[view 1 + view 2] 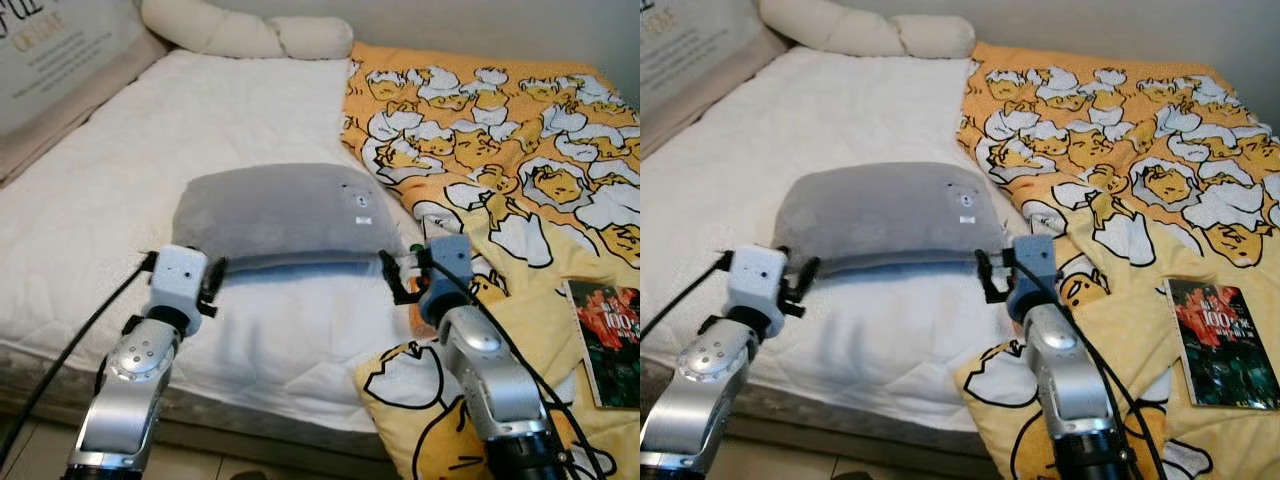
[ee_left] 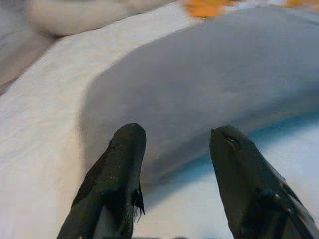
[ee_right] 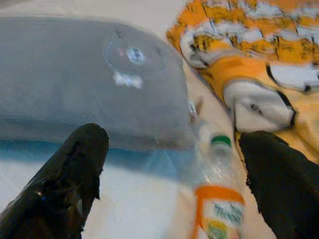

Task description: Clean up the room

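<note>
A grey pillow [image 1: 280, 215] with a small bear patch lies across the middle of the white mattress [image 1: 120, 200]. My left gripper [image 1: 215, 277] is at the pillow's near left corner, open, with the pillow edge just ahead of its fingers [image 2: 124, 164]. At the pillow's near right corner my right gripper [image 1: 398, 275] is also open. In the right wrist view a clear plastic bottle [image 3: 214, 199] with a green cap and orange label lies between the fingers [image 3: 75, 169], beside the pillow's corner.
A yellow cartoon-print blanket [image 1: 500, 130] covers the right side of the bed, with a book [image 1: 605, 340] lying on it at the right. A cream bolster [image 1: 250, 35] and a printed cushion [image 1: 50, 60] sit at the head. The mattress front edge is just below my arms.
</note>
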Tool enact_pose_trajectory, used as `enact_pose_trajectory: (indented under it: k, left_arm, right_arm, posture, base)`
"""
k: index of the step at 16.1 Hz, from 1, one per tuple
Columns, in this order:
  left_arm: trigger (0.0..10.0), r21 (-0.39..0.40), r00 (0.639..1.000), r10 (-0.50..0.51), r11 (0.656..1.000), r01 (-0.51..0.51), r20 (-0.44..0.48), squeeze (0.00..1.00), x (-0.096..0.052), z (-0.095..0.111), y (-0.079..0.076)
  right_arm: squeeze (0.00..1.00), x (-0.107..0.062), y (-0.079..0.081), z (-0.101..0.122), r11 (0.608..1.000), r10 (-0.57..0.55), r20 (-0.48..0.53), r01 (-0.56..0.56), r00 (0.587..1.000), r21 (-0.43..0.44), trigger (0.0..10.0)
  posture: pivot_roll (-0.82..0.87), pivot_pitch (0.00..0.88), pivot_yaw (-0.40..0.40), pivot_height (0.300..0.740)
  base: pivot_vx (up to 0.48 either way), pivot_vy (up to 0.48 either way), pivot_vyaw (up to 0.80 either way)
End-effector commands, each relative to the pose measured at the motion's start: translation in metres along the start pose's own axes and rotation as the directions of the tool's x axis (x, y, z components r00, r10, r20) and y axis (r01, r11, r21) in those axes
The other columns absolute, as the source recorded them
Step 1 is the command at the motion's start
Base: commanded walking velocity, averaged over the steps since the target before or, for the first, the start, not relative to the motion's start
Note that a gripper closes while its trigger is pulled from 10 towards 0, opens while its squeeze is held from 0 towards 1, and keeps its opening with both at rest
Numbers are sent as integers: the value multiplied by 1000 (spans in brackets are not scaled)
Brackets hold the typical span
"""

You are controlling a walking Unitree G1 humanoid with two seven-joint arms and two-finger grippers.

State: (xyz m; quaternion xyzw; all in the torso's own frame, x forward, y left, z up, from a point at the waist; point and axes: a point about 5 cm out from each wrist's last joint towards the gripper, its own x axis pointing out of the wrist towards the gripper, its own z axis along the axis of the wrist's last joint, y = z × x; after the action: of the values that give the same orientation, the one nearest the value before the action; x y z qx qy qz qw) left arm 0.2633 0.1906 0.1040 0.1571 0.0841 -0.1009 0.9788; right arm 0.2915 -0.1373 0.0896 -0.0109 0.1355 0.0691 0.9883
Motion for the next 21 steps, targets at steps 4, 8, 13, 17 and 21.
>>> enact_pose_trajectory:
  k: [4, 8, 13, 17, 21]
  left_arm:
    - [10000, 120, 954, -300, 947, 299, -8, 0, 1, 12, -10]
    - [10000, 137, 923, -380, 913, 384, -56, 0, 0, 14, -6]
    - [10000, 140, 865, -487, 855, 500, -118, 0, 8, 22, -9]
    - [10000, 101, 851, -512, 846, 523, -114, 0, 13, 28, -15]
    - [10000, 88, 848, -515, 845, 527, -128, 0, 10, 25, -20]
  right_arm:
    - [0, 38, -22, -9, 987, -136, -180, 118, 974, -105, 10000]
    - [0, 52, -34, -24, 987, -156, -323, 138, 934, -75, 10000]
    - [0, 53, -24, -46, 988, -52, -462, 114, 885, 108, 10000]
    - [0, 48, -18, -61, 991, -27, -520, 91, 854, 99, 2863]
    - [0, 43, -23, -70, 978, -59, -546, 157, 836, 135, 0]
  posture:
    - [-60, 0, 23, 740]
    - [-33, 0, 20, 740]
    - [13, 0, 21, 740]
    - [35, 0, 7, 740]
    - [42, 0, -4, 740]
  base:
    - [0, 0, 0]
    - [0, 0, 0]
    - [0, 0, 0]
    - [0, 0, 0]
    - [0, 0, 0]
